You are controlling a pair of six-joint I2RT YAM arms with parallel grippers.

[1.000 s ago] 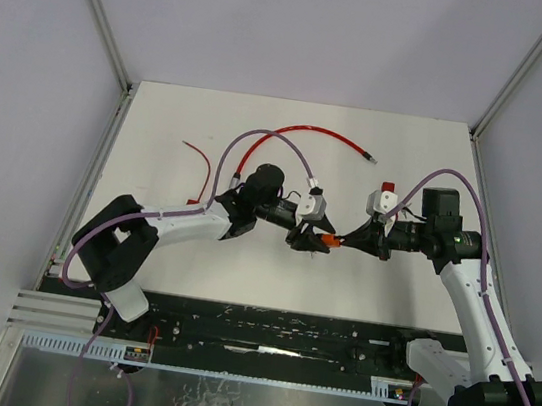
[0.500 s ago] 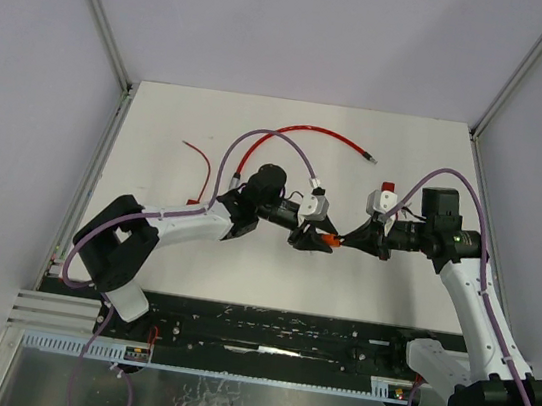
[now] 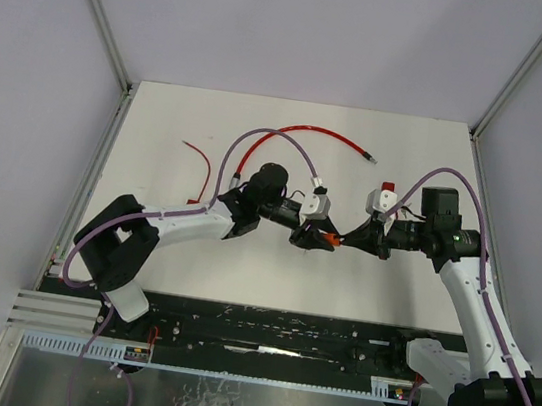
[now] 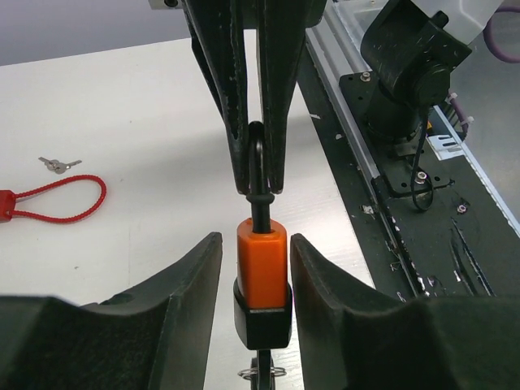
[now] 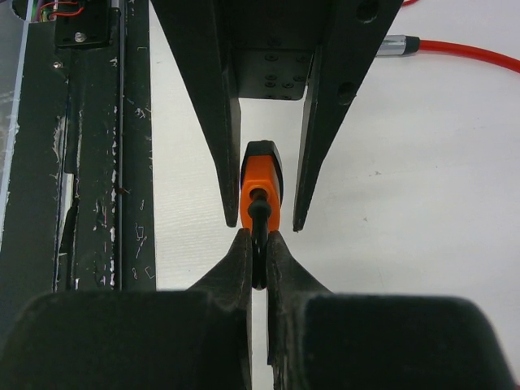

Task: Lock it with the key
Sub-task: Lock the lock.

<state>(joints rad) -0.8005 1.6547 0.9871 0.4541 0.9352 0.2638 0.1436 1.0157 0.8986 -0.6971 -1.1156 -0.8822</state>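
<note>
The right claw (image 5: 257, 236) is pinched shut on the black shackle (image 5: 257, 213) of the orange lock (image 5: 262, 183) and holds the lock off the table (image 3: 164, 249), near its middle. The left claw (image 4: 254, 241) faces it from the other side. Its jaws stand part open and straddle the lock's orange body. A narrow gap shows on one side. The other pad (image 4: 313, 268) is almost against the lock, so the claw brackets the lock and does not clamp it. The lock lies level between the two claws, shackle end towards the right claw. Its black base (image 4: 262, 321) points back into the left claw, and a small wire ring (image 4: 262, 374) shows just below that base. What the ring belongs to cannot be made out. Two small silver keys (image 4: 58, 165) lie flat on the table, well apart from the lock and just beside a thin red loop (image 4: 69, 195). Farther back on the table lies a thicker red cable (image 3: 311, 131) with a metal tip.
</note>
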